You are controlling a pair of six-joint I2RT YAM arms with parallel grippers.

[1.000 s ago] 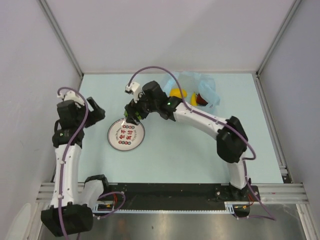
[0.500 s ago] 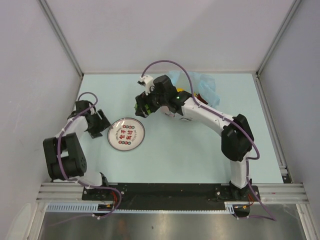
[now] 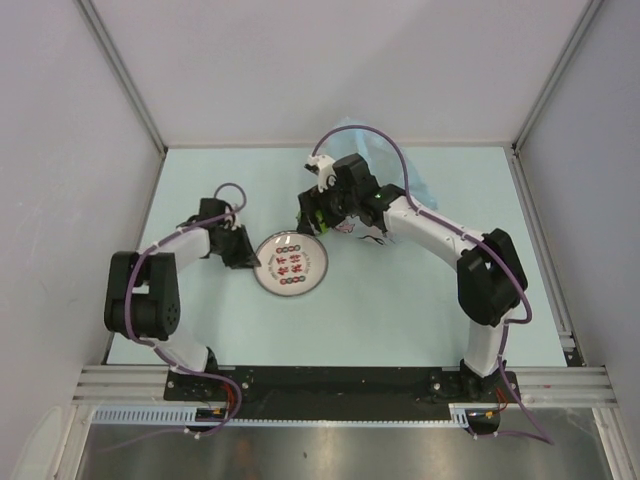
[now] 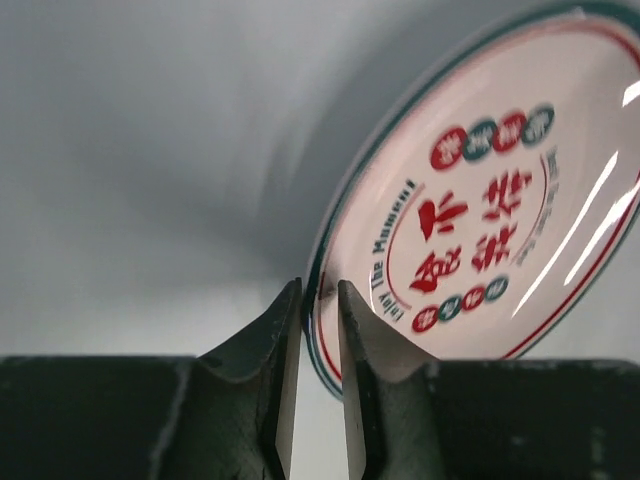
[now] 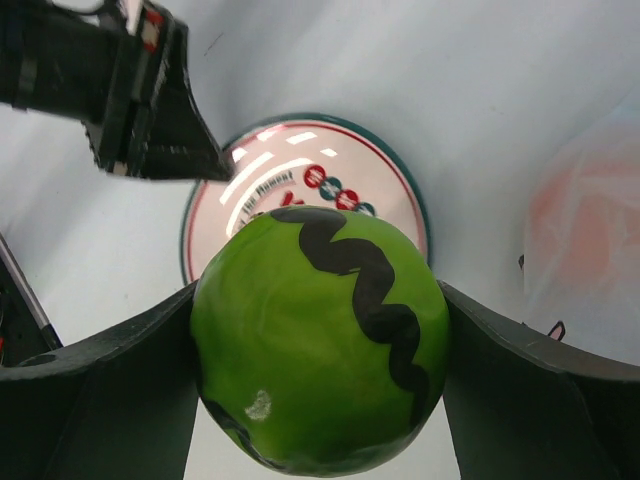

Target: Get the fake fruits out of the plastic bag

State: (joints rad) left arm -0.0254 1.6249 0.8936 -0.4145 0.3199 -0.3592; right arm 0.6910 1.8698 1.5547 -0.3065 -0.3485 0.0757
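Green fruit (image 5: 320,340) in right jaws, left jaws pinching plate (image 4: 590,130), pale-blue table (image 3: 400,300), grey walls (image 3: 330,70)

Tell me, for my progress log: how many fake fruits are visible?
1: the green fruit, clamped in the right gripper. Others may be hidden inside the plastic bag.

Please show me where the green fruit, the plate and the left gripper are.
green fruit (image 5: 300,370), right wrist view, green skin
plate (image 4: 470,235), left wrist view, printed middle
left gripper (image 4: 320,286), left wrist view, between its fingertips
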